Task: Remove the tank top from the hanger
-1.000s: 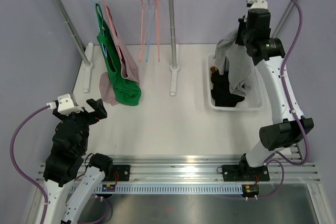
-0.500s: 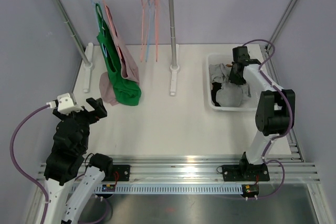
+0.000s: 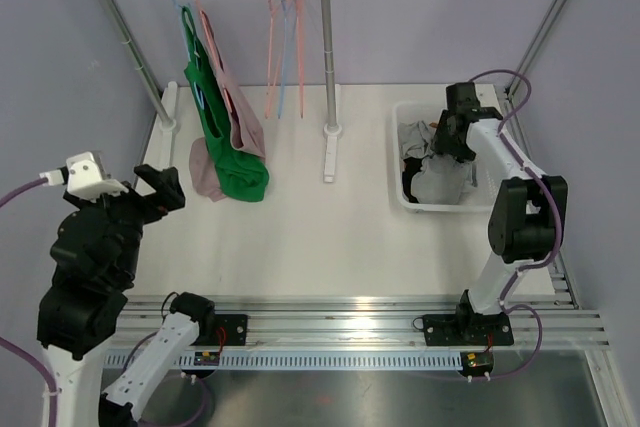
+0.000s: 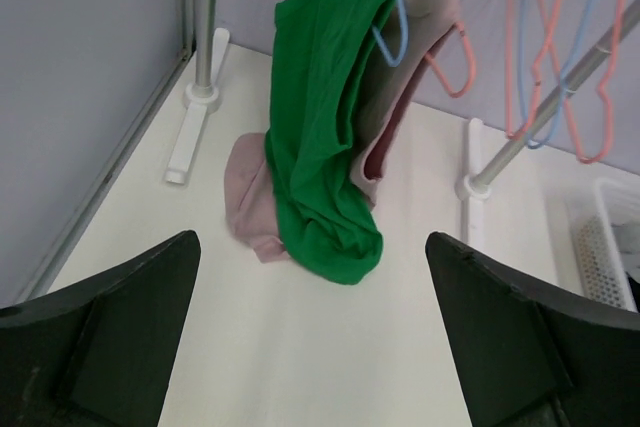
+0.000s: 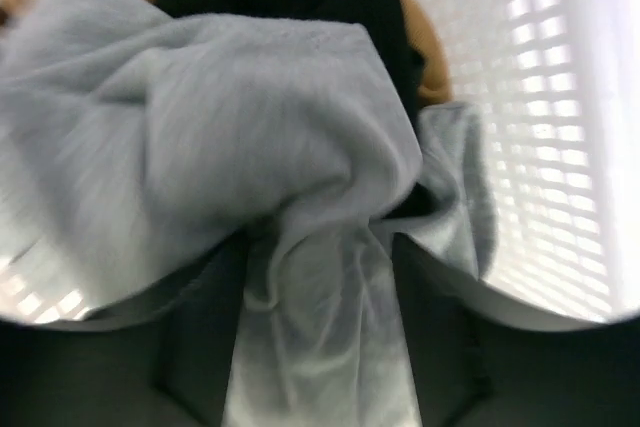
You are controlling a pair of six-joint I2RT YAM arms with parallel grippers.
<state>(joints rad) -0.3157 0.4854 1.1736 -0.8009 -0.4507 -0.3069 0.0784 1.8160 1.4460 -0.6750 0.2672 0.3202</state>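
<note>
Grey tank top (image 3: 432, 179): lies crumpled in the white basket (image 3: 404, 199) on the counter (image 3: 330, 227), off any hanger, directly under the right jaws (image 3: 452, 143).
Right jaws: part open, cloth between and against the fingers (image 5: 190, 337); whether they grip it I cannot tell.
Right arm: reaches down over the basket.
Left jaws (image 3: 150, 192): wide open, empty, facing the green top (image 4: 325, 147) on the rack (image 3: 325, 67).
Left arm: raised, well apart from the clothes.
</note>
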